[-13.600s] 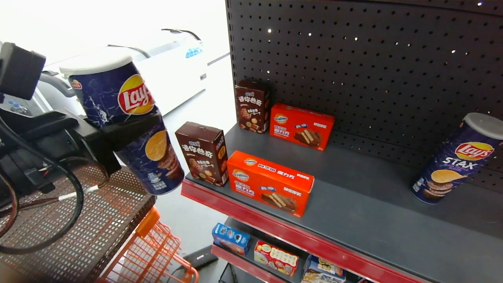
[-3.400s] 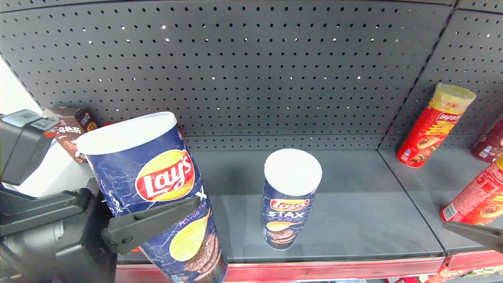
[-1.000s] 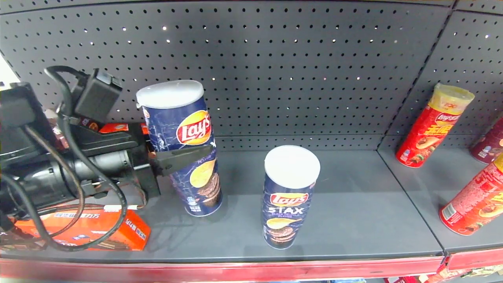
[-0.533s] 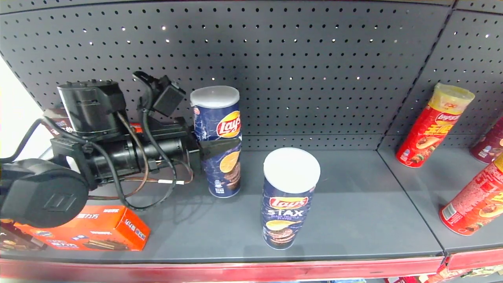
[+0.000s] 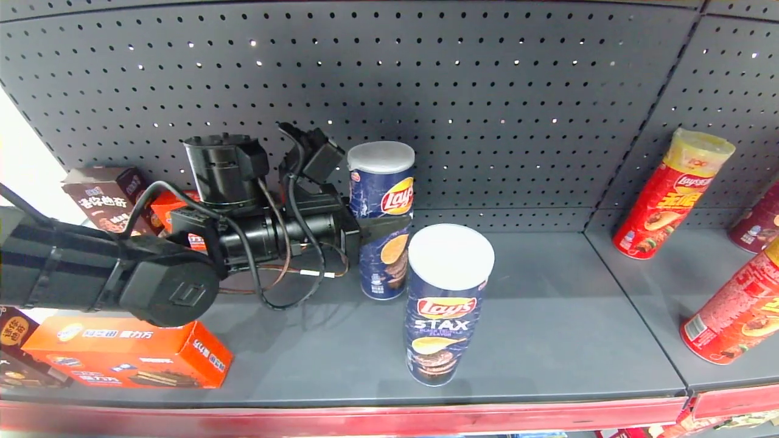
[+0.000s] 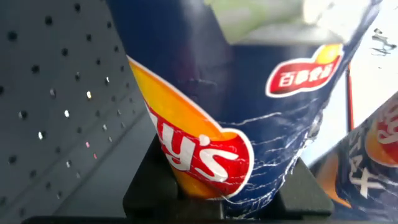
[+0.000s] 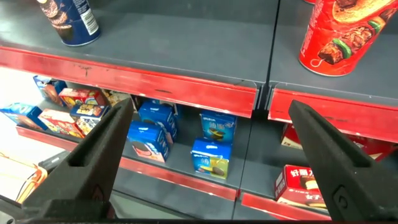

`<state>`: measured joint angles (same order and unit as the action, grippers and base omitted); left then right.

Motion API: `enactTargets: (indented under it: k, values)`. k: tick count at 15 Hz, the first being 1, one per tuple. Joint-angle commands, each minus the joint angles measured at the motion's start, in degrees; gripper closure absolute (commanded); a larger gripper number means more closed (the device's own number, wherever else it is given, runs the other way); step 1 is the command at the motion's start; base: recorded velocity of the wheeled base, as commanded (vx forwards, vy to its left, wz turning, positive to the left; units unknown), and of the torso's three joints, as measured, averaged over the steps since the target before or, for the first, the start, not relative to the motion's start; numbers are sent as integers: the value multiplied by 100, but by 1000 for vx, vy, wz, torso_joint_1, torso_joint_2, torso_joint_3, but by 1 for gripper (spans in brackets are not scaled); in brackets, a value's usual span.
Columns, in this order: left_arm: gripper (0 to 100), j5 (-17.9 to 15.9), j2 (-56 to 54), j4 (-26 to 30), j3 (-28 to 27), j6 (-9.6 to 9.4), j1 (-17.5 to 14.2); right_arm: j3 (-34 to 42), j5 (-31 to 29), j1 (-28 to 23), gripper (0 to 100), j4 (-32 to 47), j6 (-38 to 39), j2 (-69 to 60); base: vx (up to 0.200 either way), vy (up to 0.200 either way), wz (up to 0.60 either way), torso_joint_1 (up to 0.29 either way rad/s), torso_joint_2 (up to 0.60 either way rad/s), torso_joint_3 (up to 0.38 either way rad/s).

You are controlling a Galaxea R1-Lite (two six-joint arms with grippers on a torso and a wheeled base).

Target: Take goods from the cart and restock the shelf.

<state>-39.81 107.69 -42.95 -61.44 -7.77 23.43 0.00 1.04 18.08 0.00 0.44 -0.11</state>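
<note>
At the left front of the grey shelf (image 5: 548,328) an orange snack box (image 5: 131,359) was seen lying flat, with a brown snack box (image 5: 103,198) standing behind it. Just right of these, the left gripper (image 5: 383,224) was clamped around the middle of a blue chip can (image 5: 382,176), which was held upright near the pegboard back wall (image 5: 426,91). Whether its base was touching the shelf could not be told. A second blue chip can (image 5: 447,304) stood just in front and slightly right of it, close but apart. Red chip cans (image 5: 669,194) were ranged farther right. The right gripper (image 7: 210,106) was held low before the red shelf edge (image 7: 155,78), jaws spread wide and empty. The placing step was judged to be in hand. Next, the can would need to be set squarely down, the jaws loosened, and the arm drawn back without the front can being knocked.
</note>
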Motion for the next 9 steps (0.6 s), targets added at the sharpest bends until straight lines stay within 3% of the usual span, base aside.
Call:
enactTargets:
  k: [1,9]
  values:
    - [100,0,358,-153,-166,-6,12,0,2,3,0,0,0,11,0,0,0,0,0,0]
    - [100,-9,955,-917,-298,21,65,0,2,3,0,0,0,11,0,0,0,0,0,0]
